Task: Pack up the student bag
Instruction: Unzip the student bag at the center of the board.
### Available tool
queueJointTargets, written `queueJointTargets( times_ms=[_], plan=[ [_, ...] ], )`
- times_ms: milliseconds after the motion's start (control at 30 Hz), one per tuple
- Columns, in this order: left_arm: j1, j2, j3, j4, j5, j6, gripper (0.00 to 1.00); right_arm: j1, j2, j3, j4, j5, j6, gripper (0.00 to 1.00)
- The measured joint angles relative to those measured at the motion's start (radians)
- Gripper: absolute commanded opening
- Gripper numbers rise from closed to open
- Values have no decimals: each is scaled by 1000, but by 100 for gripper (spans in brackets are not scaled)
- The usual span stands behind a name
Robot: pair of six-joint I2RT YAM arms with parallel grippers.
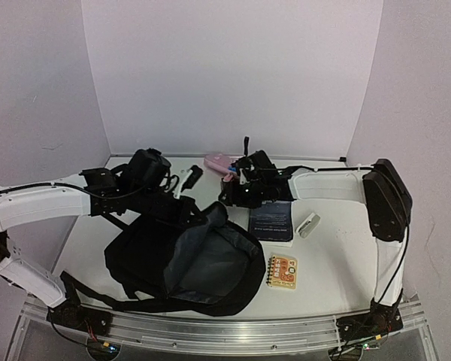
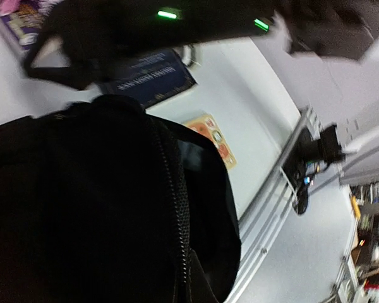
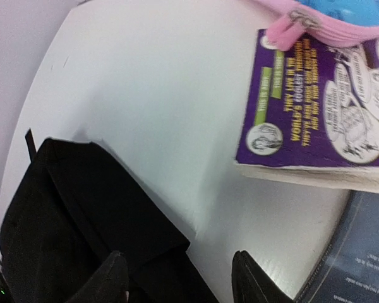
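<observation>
The bag point(image 1: 146, 256) lay on the near-left part of the table point(image 1: 338, 263). Its far rim was pulled up off the table, with its mouth gaping toward the right and the grey lining point(image 1: 207, 259) showing inside. A strap trailed off its near-left corner toward the table's edge. In the left wrist view the black fabric filled the lower left, and the zipper point(image 2: 178, 208) ran down across it.

The left gripper point(image 1: 184, 183) was shut on the bag's far rim, holding it up well above the table. The right gripper point(image 3: 178, 260) reached in from the right to the far-right rim of the bag. Its jaws stood apart with mostly black fabric in view between them, and a fold of the bag's fabric lay against the left finger point(image 3: 110, 278) — nothing was clamped.

Just right of the bag's mouth lay a dark-blue book point(image 1: 271, 220), flat on the table. A small white item point(image 1: 308, 224) sat beside the book on its right. Nearer the front edge lay an orange notebook point(image 1: 283, 271), close to the bag's right side but not touching it. Behind the right gripper, toward the back of the table, a pink pouch point(image 3: 341, 16) with a blue panel rested on the far edge of a purple book point(image 3: 316, 107) — that book's corner sat near the dark-blue one.
</observation>
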Motion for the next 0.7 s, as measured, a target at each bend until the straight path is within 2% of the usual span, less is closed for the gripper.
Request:
queueJointTargets(
  times_ms=[133,200,367,533,700],
  plan=[
    [172,-59,-88,20,-24,-95,0,-58,-140,-126,6,35,36,84],
    [232,-69,-125,26,-32,-141,0,-103,-218,-188,12,45,60,88],
    [363,-73,-236,51,-50,-260,0,-235,-329,-295,46,54,121,90],
    [447,-85,-361,61,-103,-380,0,-326,-318,-398,119,-3,202,93],
    [467,-139,-442,71,-154,-476,0,-334,-247,-417,211,-70,276,92]
  ],
)
